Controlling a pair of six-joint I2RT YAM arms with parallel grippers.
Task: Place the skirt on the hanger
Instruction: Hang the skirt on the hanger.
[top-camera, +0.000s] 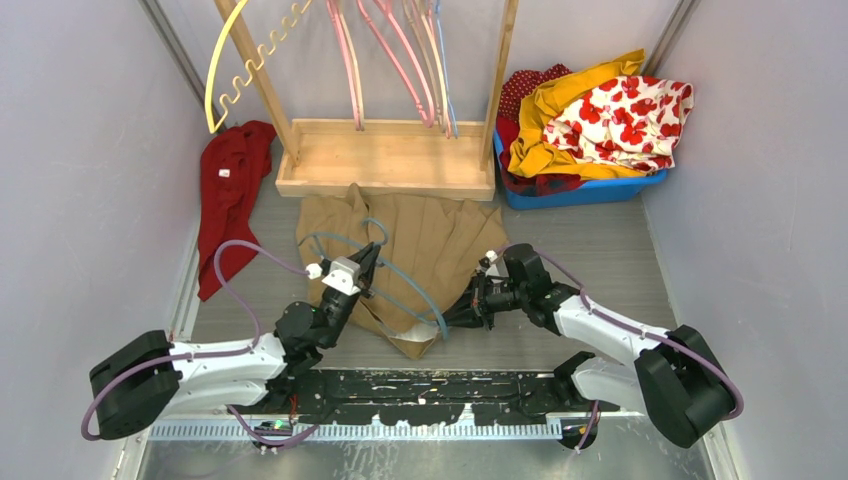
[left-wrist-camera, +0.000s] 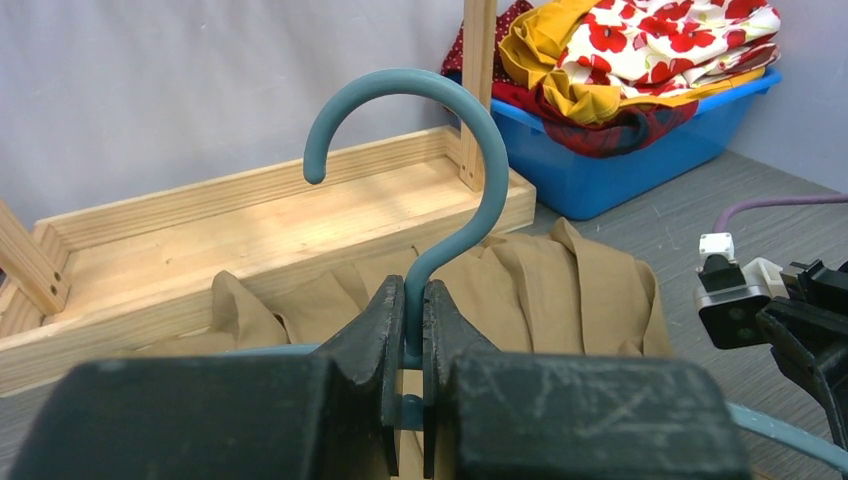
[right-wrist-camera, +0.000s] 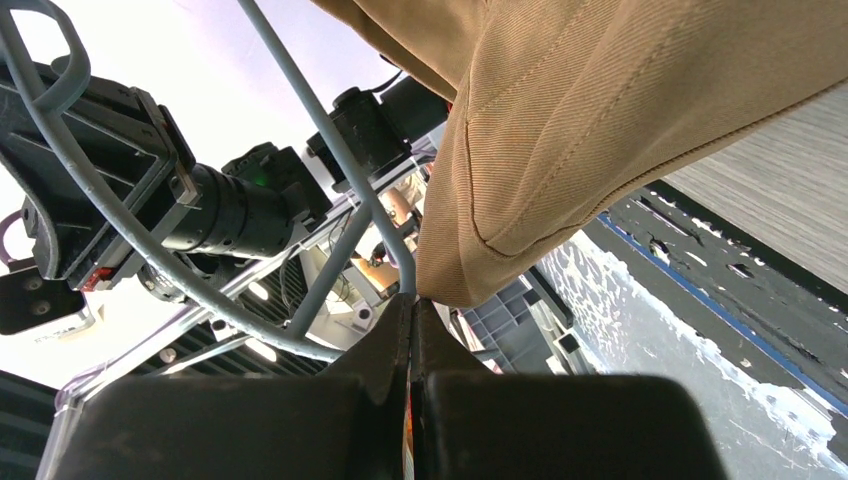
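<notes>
The left end effector (left-wrist-camera: 413, 300) is nearly shut, its fingers clamped on the neck of the teal hanger (left-wrist-camera: 482, 150) just below the hook, which stands upright above them. The right end effector (right-wrist-camera: 411, 312) has its fingers pressed fully together; a fold of the tan skirt (right-wrist-camera: 600, 120) runs down into the tips and looks pinched there, and a hanger wire meets the same spot, though whether that wire is gripped too I cannot tell. From above, the skirt (top-camera: 430, 235) lies spread on the desk (top-camera: 600, 260) between the two arms, in front of the wooden rack (top-camera: 385, 155), with the hanger lying across its near part. The blue bin (top-camera: 590, 190) sits at the far right, just beside the rack's base, and is heaped with clothes (top-camera: 620, 120): a yellow piece, a white one with red flowers, and dark red ones beneath. A red garment (top-camera: 228, 190) lies on the desk left of the rack.
</notes>
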